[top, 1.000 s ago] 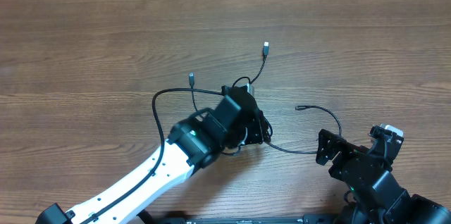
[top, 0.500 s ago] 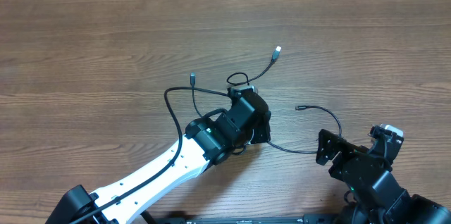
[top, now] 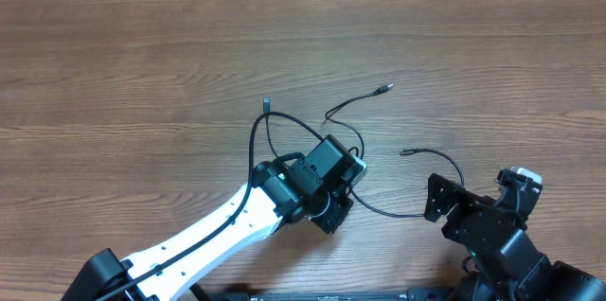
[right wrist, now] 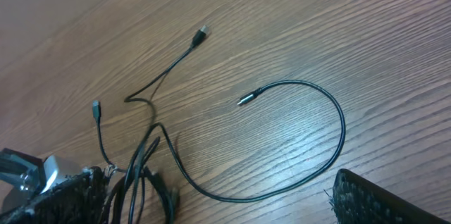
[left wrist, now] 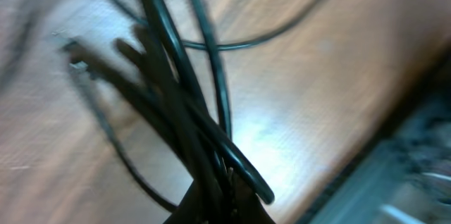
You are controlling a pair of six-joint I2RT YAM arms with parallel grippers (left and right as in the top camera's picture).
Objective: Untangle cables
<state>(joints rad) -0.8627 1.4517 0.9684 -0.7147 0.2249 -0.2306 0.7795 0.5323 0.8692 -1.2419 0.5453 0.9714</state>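
Several thin black cables [top: 284,123] lie tangled mid-table. My left gripper [top: 343,187] is shut on the bundle where they cross. In the left wrist view the strands [left wrist: 176,90] converge into the gripper [left wrist: 220,206]. One plug end [top: 268,104] points away at the left. A silver-tipped end [top: 385,86] lies to the right. A third cable [top: 455,170] loops right, its tip [top: 405,152] free. My right gripper [top: 443,197] is open and empty, just right of that loop. The right wrist view shows the loop [right wrist: 343,129], the held bundle [right wrist: 134,175] and both own fingers [right wrist: 387,199].
The wooden table [top: 142,64] stretches wide to the left and back. The right arm's body [top: 502,235] fills the front right corner. The left arm's white link [top: 208,239] runs diagonally from the front left. The table's front edge [left wrist: 394,132] shows in the left wrist view.
My left gripper has pulled back toward the front edge and turned, dragging the bundle. The silver tip and the left plug have slid to the right. The right arm has not moved.
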